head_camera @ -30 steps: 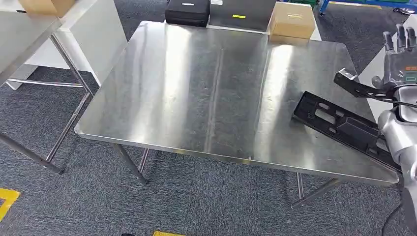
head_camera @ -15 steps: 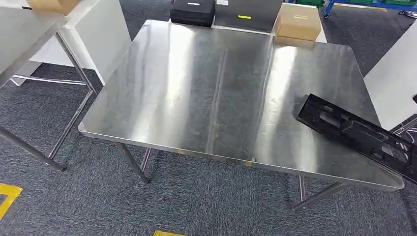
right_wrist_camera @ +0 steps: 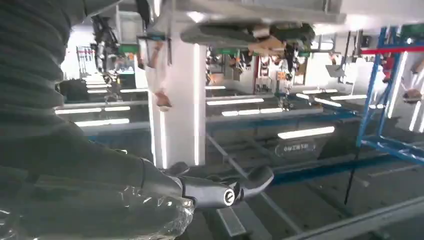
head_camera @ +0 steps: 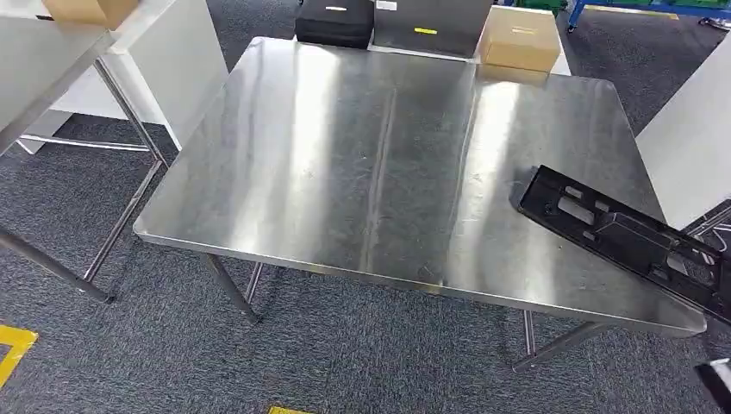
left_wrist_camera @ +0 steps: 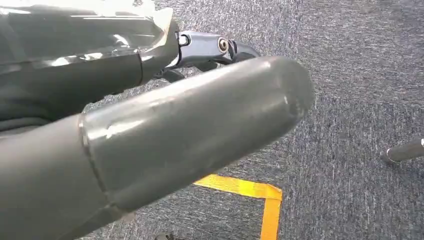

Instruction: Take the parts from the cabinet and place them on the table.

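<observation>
Left hand [left_wrist_camera: 165, 135] hangs low over grey carpet [left_wrist_camera: 360, 100] beside a yellow floor marking [left_wrist_camera: 250, 192]; whether its fingers are apart or together I cannot tell. Right hand [right_wrist_camera: 150, 195] holds nothing, its fingers apart. One black part [head_camera: 634, 241] lies on the steel table [head_camera: 362, 172] at the right, its far end jutting past the table's right edge (most of the tabletop around it is bare metal). A second ago the right hand was raised beside that part; it has since drawn away. Beyond the table's far edge sit a cardboard box [head_camera: 520, 37] and a black case [head_camera: 334, 21].
</observation>
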### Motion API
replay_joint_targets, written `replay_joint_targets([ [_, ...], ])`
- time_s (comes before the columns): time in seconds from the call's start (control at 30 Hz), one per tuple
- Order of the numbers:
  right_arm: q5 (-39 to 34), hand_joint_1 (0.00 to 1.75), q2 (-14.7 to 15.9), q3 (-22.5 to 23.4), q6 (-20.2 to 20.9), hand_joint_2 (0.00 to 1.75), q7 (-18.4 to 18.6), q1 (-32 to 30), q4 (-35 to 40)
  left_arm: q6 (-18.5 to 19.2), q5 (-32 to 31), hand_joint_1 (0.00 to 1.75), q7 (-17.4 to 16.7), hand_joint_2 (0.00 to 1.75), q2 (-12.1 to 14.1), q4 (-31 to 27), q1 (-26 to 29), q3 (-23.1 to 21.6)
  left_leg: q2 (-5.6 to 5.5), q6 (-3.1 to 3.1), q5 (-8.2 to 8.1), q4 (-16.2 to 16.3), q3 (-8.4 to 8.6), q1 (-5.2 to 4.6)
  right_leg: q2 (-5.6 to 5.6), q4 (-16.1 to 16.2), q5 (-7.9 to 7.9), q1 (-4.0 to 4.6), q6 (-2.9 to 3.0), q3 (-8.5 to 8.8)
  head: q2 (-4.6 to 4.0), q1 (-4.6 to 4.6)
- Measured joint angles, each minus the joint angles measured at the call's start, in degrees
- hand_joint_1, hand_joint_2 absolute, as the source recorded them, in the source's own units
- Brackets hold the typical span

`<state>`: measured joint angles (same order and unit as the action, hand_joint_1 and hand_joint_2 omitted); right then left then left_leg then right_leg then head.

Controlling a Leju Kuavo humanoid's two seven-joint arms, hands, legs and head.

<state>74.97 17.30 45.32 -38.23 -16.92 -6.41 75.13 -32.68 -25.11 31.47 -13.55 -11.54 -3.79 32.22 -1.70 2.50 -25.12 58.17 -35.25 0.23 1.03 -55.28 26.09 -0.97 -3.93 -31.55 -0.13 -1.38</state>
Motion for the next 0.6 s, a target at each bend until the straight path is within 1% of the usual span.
replay_joint_targets([
  [0.03, 0.33, 0.0, -2.47, 1.88, 0.0, 1.75, -0.96, -0.52, 1.38, 0.02, -0.04, 0.0, -0.04, 0.0, 0.02, 0.0, 0.0, 0.17, 0.19, -0.07, -0.05, -0.01, 0.03, 0.0, -0.09, -0.01, 0.01, 0.0, 0.02, -0.04, 0.0, -0.02],
  [0.07, 0.33, 0.0, -4.87, 3.71, 0.0, 1.75, -2.45, -0.96, 2.89, 0.02, -0.09, 0.0, -0.06, 0.0, 0.02, 0.0, 0.0, 0.33, 0.27, -0.15, -0.11, -0.02, 0.12, 0.04, -0.17, -0.01, 0.08, 0.02, 0.11, -0.33, 0.0, 0.04],
  [0.1, 0.33, 0.0, -7.41, 5.47, 0.09, 1.75, -3.76, -1.22, 4.04, 0.04, -0.17, 0.0, -0.06, 0.0, 0.02, 0.0, 0.0, 0.41, 0.36, -0.15, -0.22, -0.03, 0.26, 0.05, -0.21, -0.01, 0.16, 0.04, 0.23, -0.26, 0.0, 0.02],
  [0.13, 0.3, 0.0, -9.19, 6.54, 0.2, 1.75, -4.97, -1.39, 4.76, 0.11, -0.26, 0.0, -0.06, 0.0, 0.02, 0.0, 0.0, 0.52, 0.48, -0.13, -0.36, -0.03, 0.46, 0.04, -0.3, -0.01, 0.2, 0.03, 0.27, -0.13, 0.0, 0.06],
  [0.17, 0.3, 0.0, -10.73, 7.23, 0.26, 1.75, -5.55, -1.48, 5.09, 0.15, -0.31, 0.0, -0.06, 0.0, 0.02, 0.0, -0.01, 0.63, 0.55, -0.16, -0.45, -0.05, 0.66, 0.04, -0.4, -0.01, 0.36, 0.03, 0.47, -0.07, 0.0, 0.02],
  [0.2, 0.33, 0.0, -12.11, 7.8, 0.33, 1.75, -6.14, -1.49, 5.33, 0.28, -0.54, 0.0, -0.06, 0.0, 0.06, 0.0, -0.03, 0.68, 0.62, -0.17, -0.46, -0.05, 0.75, 0.04, -0.51, -0.01, 0.41, 0.03, 0.55, -0.01, 0.0, 0.07],
  [0.27, 0.52, 0.0, -16.72, 10.13, 0.33, 1.75, -8.69, -1.4, 5.09, 0.89, -0.7, 0.0, -0.06, 0.0, 0.15, 0.0, -0.06, 0.68, 0.69, -0.19, -0.48, -0.05, 0.8, 0.08, -0.59, -0.01, 0.39, 0.04, 0.53, 0.04, 0.0, 0.11],
  [0.33, 0.11, 0.0, -20.48, 12.4, 0.24, 1.75, -11.77, -1.18, 2.86, 1.48, -1.24, 0.0, -0.07, 0.0, 0.24, 0.0, -0.06, 0.7, 0.71, -0.19, -0.48, -0.05, 0.82, 0.08, -0.6, -0.01, 0.36, 0.03, 0.47, 0.05, 0.0, 0.07],
  [0.37, -0.07, 0.0, -21.79, 13.42, 0.22, 1.75, -13.31, -0.96, 1.3, 1.73, -1.51, 0.0, -0.07, 0.0, 0.31, 0.0, -0.06, 0.7, 0.72, -0.19, -0.49, -0.05, 0.82, 0.08, -0.61, -0.01, 0.36, 0.04, 0.47, 0.06, 0.0, 0.0],
  [0.4, -0.51, 0.0, -22.99, 14.36, 0.2, 1.75, -13.99, -0.63, -0.32, 1.97, -1.73, 0.0, -0.06, 0.0, 0.37, 0.0, -0.08, 0.7, 0.73, -0.2, -0.49, -0.05, 0.82, 0.08, -0.62, -0.02, 0.36, 0.03, 0.47, 0.06, 0.0, 0.04],
  [0.47, -1.97, 0.0, -24.47, 17.0, 0.2, 1.75, -14.46, 1.03, -6.41, 2.03, -2.29, 0.0, -0.33, 0.0, 0.55, 0.0, -0.1, 0.68, 0.83, -0.3, -0.56, -0.05, 0.86, 0.13, -0.73, -0.02, 0.36, 0.05, 0.48, 0.05, 0.0, 0.09],
  [0.6, -0.24, 0.0, -24.38, 21.22, 0.13, 1.75, -11.14, 3.76, -21.38, 2.3, -2.86, 0.0, -1.16, 0.0, 0.87, 0.0, -0.11, 0.68, 0.87, -0.3, -0.62, -0.05, 0.9, 0.12, -0.81, -0.02, 0.37, 0.05, 0.48, 0.1, 0.0, 0.07],
])
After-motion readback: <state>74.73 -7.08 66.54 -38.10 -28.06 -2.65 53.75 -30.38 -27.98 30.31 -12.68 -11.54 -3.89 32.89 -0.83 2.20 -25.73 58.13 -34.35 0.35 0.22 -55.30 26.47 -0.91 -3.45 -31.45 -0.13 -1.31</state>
